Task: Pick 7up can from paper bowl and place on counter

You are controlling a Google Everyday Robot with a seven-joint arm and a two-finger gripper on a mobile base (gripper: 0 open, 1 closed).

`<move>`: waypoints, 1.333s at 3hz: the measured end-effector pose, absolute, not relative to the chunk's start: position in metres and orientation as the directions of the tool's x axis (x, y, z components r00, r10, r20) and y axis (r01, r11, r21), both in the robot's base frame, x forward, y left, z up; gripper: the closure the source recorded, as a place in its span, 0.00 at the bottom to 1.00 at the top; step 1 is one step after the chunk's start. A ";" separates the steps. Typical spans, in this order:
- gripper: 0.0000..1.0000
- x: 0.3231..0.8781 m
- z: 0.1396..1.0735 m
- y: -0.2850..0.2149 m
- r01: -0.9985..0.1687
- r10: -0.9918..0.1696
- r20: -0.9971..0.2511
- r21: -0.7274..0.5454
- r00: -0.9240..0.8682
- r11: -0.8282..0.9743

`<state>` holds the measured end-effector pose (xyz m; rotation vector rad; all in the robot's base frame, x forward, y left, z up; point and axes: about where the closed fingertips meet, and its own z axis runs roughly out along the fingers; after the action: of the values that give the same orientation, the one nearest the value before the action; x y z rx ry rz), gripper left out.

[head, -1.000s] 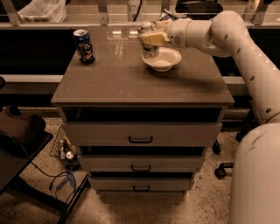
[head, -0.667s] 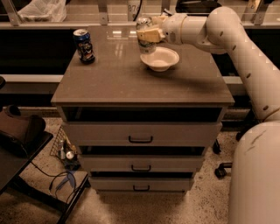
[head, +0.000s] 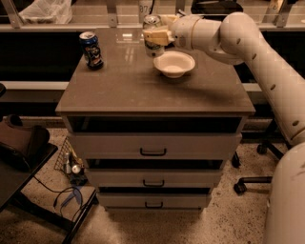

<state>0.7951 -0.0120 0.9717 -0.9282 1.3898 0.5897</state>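
Note:
The 7up can (head: pixel 152 24), pale with a shiny top, is upright in my gripper (head: pixel 155 38), which is shut on it just above the far part of the counter (head: pixel 143 86). The can is to the left of and behind the paper bowl (head: pixel 174 63), which stands empty on the counter's far right. My white arm reaches in from the right. The can does not touch the counter.
A dark blue can (head: pixel 91 49) stands upright on the counter's far left corner. Drawers with black handles (head: pixel 153 152) are below. A rail and shelf with a plastic bag (head: pixel 45 10) run behind the counter. A dark chair (head: pixel 21 143) is at the lower left.
My gripper has carried the 7up can leftwards, from over the paper bowl to a spot beside its left rim.

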 end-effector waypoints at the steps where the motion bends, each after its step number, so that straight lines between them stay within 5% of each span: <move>1: 1.00 0.766 0.956 0.009 -0.847 -0.095 -0.992 -0.124 0.087 0.517; 4: 1.00 0.712 0.921 0.074 -0.933 -0.037 -0.999 0.000 -0.014 0.360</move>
<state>0.7124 0.0743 0.9211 -0.9567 1.3943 0.9193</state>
